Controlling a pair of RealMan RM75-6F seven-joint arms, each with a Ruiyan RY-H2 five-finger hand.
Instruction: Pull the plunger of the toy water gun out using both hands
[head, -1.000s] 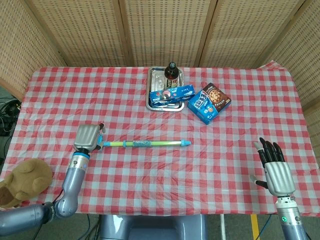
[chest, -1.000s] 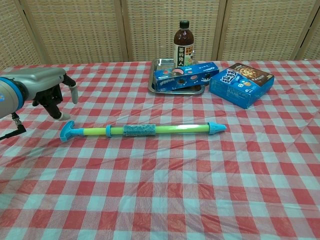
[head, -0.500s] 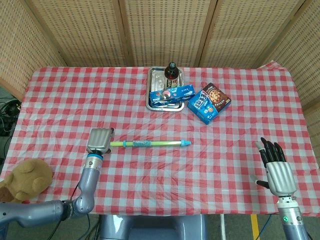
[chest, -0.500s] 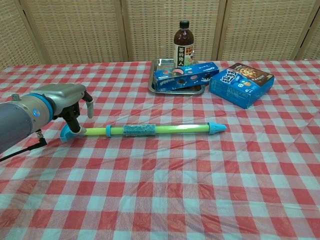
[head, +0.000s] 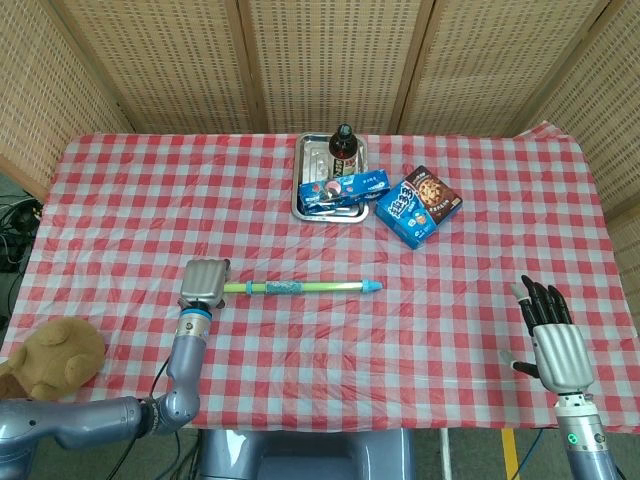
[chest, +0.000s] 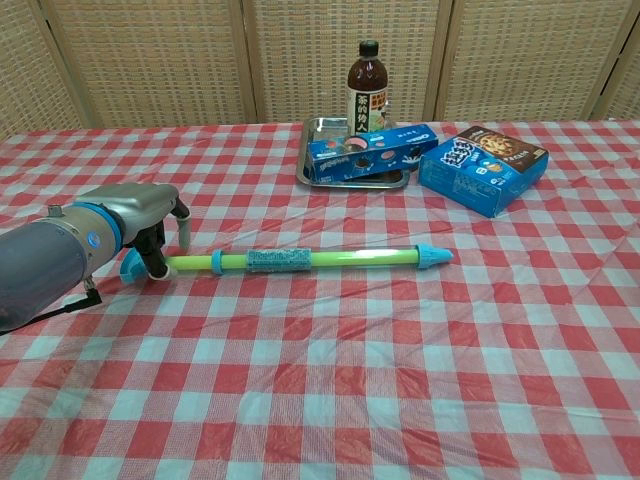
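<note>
The toy water gun (head: 300, 287) (chest: 300, 260) lies flat across the table's middle, a green tube with a blue grip sleeve and its blue nozzle (chest: 435, 255) to the right. Its blue plunger handle (chest: 130, 266) is at the left end. My left hand (head: 205, 280) (chest: 140, 215) hangs right over that handle, fingers (chest: 155, 262) pointing down beside the rod and the thumb apart on the other side; no closed grip shows. In the head view the hand hides the handle. My right hand (head: 552, 335) hovers open at the front right, far from the gun, and only the head view shows it.
A metal tray (head: 305, 170) at the back holds a dark bottle (head: 343, 147) and a blue biscuit box (head: 345, 188). A blue cookie box (head: 418, 207) lies to its right. A brown teddy bear (head: 50, 355) sits at the front left edge.
My left hand has moved right and down, from beside the plunger handle to over it. The water gun and my right hand have stayed put.
</note>
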